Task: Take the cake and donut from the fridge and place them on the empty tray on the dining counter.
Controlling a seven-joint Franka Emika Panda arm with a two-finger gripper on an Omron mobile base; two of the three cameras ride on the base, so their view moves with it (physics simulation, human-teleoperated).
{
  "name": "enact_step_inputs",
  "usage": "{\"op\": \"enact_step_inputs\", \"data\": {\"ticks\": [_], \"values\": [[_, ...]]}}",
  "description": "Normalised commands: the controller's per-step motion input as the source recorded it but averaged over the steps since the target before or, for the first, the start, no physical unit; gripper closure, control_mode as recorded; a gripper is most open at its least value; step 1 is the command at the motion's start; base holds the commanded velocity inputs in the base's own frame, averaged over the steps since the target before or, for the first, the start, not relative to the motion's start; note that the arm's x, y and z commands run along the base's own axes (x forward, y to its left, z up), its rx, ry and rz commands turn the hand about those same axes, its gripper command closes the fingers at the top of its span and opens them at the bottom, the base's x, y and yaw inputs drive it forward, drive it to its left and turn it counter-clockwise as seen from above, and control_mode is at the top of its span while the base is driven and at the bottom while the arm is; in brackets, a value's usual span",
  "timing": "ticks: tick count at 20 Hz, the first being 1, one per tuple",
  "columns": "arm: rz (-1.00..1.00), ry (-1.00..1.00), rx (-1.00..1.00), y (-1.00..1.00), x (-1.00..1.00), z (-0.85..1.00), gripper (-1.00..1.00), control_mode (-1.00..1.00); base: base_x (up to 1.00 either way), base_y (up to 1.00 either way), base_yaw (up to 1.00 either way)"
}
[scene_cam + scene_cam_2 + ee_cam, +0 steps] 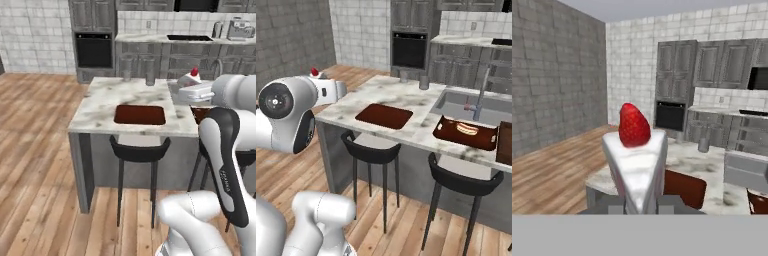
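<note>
— One of two pastries is in hand: the small white wedge of cake with a red strawberry on top (635, 162) sits clamped between the dark fingers (639, 204), carried in the air beside the white-and-grey marbled stone table (107, 97).

— And the tray?

— The flat reddish-brown rectangular tray (139, 114) lies bare near the table's stool-side edge; the cake is not yet above it, so I judge the set-down remains.

— The donut?

— I cannot see it anywhere, nor the fridge. That fetch looks wholly left to do.

— Anything else nearby?

— A darker raised-sided tray with cream-coloured, red-striped food (466, 133) rests by the sink.
</note>
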Motion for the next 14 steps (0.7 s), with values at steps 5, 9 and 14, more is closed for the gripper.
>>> {"op": "enact_step_inputs", "data": {"ticks": [5,9,14], "values": [[0.00,0.00,0.00,0.00,0.00,0.00,1.00,1.00,0.86,0.58,-0.41],[0.00,0.00,0.00,0.00,0.00,0.00,1.00,1.00,0.84,0.46,-0.41],[0.00,0.00,0.00,0.00,0.00,0.00,1.00,1.00,0.44,0.16,-0.34]]}}
